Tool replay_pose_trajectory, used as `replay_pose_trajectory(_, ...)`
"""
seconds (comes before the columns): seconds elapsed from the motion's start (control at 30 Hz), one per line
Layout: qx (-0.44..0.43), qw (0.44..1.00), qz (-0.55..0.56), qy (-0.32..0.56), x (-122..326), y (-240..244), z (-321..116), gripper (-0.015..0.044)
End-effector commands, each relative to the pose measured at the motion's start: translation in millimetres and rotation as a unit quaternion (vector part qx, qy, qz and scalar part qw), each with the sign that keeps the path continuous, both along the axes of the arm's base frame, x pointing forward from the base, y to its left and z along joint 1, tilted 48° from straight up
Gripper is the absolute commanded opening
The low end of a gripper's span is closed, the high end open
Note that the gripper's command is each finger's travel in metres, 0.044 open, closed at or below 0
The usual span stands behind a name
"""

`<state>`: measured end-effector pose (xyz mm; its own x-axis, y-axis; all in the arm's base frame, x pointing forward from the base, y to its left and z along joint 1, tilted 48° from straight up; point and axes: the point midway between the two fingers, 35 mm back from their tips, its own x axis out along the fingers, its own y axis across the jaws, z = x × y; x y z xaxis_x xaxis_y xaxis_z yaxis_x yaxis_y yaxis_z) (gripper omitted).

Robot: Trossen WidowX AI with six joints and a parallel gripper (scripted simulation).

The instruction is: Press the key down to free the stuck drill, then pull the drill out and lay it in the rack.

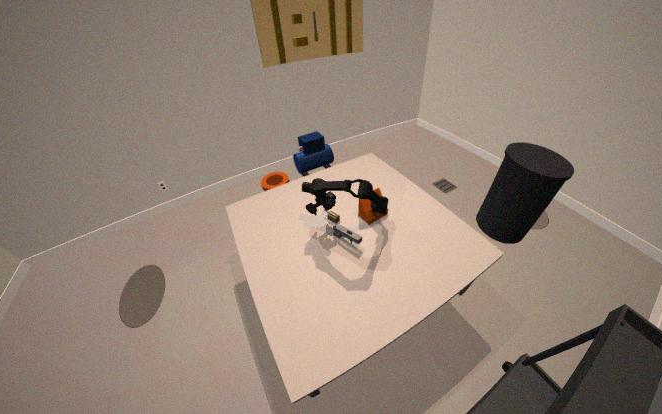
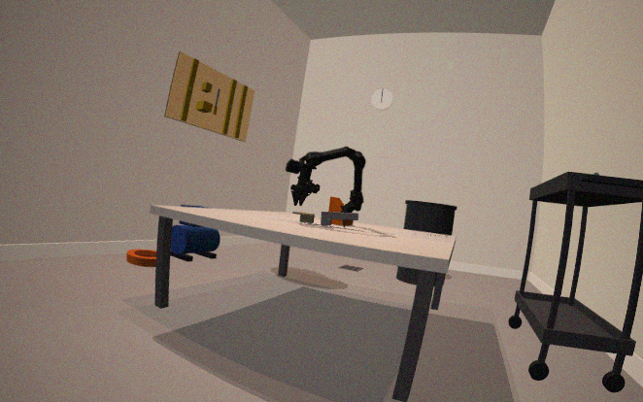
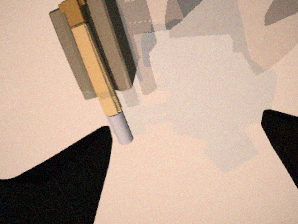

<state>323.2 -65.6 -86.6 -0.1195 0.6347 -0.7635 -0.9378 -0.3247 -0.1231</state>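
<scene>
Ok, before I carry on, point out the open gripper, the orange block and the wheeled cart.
Gripper (image 2: 298, 204) (image 3: 188, 125): exterior and wrist, between the fingertips.
Orange block (image 1: 366, 210) (image 2: 335, 206): top and exterior, its face.
Wheeled cart (image 2: 589, 345): exterior, lower shelf's front edge.

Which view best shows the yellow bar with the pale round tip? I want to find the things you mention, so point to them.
Wrist: the yellow bar (image 3: 95, 70) is large there, with its pale tip and the grey-brown blocks flanking it distinct. Top shows it only as a tiny yellowish piece; exterior gives a small, low side-on block, tip not distinguishable.

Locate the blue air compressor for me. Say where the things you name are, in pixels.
In the top view, the blue air compressor (image 1: 314, 157) (image 2: 196, 240) sits on the floor beyond the table's far edge, against the back wall, just right of the orange ring (image 1: 265, 185) (image 2: 133, 257).
</scene>
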Motion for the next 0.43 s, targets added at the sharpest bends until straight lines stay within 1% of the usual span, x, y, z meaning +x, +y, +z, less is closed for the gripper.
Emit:
replay_pose_trajectory(0.0,-0.032,0.999,-0.033,-0.006,37,26,19,0.0440)
replay_pose_trajectory(0.23,-0.060,0.993,-0.101,-0.015,88,80,56,0.0440)
replay_pose_trajectory(0.3,-0.063,0.992,-0.104,-0.030,91,76,67,0.0440)
replay_pose_trajectory(0.37,-0.069,0.990,-0.110,-0.058,97,70,87,0.0440)
replay_pose_trajectory(0.4,-0.069,0.989,-0.115,-0.061,100,73,91,0.0440)
